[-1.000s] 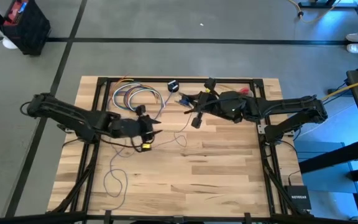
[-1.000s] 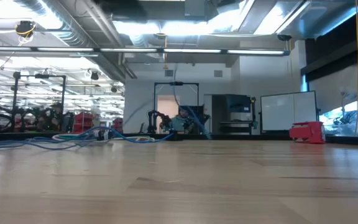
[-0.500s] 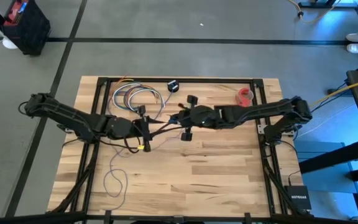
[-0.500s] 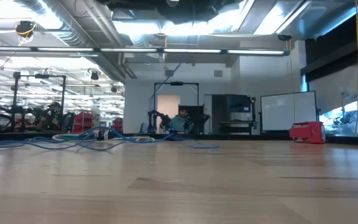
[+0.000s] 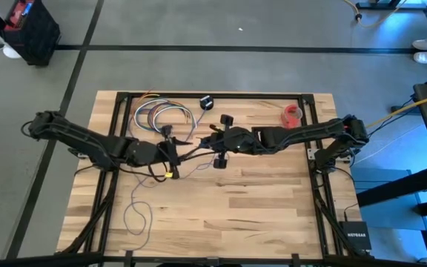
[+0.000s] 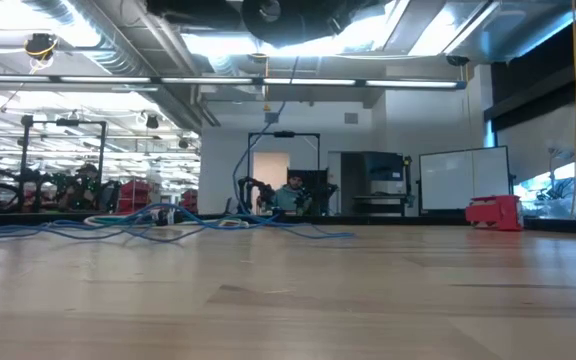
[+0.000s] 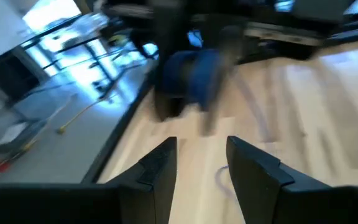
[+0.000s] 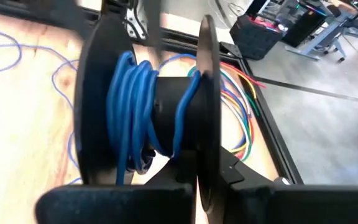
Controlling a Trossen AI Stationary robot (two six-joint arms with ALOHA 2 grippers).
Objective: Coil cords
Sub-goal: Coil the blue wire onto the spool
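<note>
1. The left gripper hovers over the wooden table, left of its middle, with its two dark fingers held apart and nothing between them in the left wrist view.
2. The right gripper reaches in from the right to the table's middle and is closed on a black spool, which shows edge-on between its fingers in the right wrist view.
3. Several turns of the blue cord are wound around the spool's hub, between its two round flanges.
4. From the spool the thin cord runs left across the table past the left gripper, then trails toward the near left part of the table, where it lies in loose loops.
5. In the low view the cord lies slack along the far part of the table and one strand rises from it toward the arms above.
6. A bundle of multicoloured looped wires lies at the far left of the table, just beyond the left gripper.
7. A small black disc sits near the far edge, apart from the spool.
8. A red tape roll lies at the far right, close to the right arm.
</note>
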